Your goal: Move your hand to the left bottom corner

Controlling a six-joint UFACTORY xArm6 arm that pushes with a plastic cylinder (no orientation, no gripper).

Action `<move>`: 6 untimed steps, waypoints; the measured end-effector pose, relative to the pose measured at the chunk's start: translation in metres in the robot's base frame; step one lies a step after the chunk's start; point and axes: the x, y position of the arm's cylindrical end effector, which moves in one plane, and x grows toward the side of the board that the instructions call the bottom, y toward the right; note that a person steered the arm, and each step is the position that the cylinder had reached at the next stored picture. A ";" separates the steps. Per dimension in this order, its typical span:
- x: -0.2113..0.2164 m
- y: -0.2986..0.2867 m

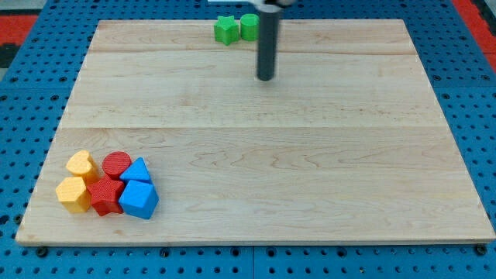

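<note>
Wooden board (256,155), pale, made of long planks, lying on a blue pegboard (23,85) that shows on all sides.

Item 1: dark rod, hanging upright from the view's top edge. My tip (266,78) sits on the board in its upper middle, just below and to the view's right of the green pair, apart from both. No fingers belong to this rod, so nothing opens, closes or grips; it can only push.

Item 2: green star block (226,29) and green round block (249,25), side by side at the top edge of the board. The rod leaves the round one in plain view, so its shape is clearly a cylinder.

Item 3: cluster of six at the view's bottom left. Two yellow blocks (80,166) (74,194), one above the other, on the cluster's left; red round block (117,164) and red star block (105,196) in the middle; two blue blocks (139,172) (139,200) on its right. All appear to touch their neighbours.

Item 4: target, the board's bottom left corner (31,232), bare wood, just below and left of the cluster. It lies well apart from my tip, across most of the board.

Note: the cluster crowds the corner, so a straight diagonal line would likely plough through the blue and red blocks. Judged safer: come along the bottom edge, under the cluster.
</note>
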 end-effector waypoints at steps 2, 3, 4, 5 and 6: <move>0.005 -0.234; 0.013 -0.299; 0.029 -0.299; 0.133 -0.299; 0.221 -0.299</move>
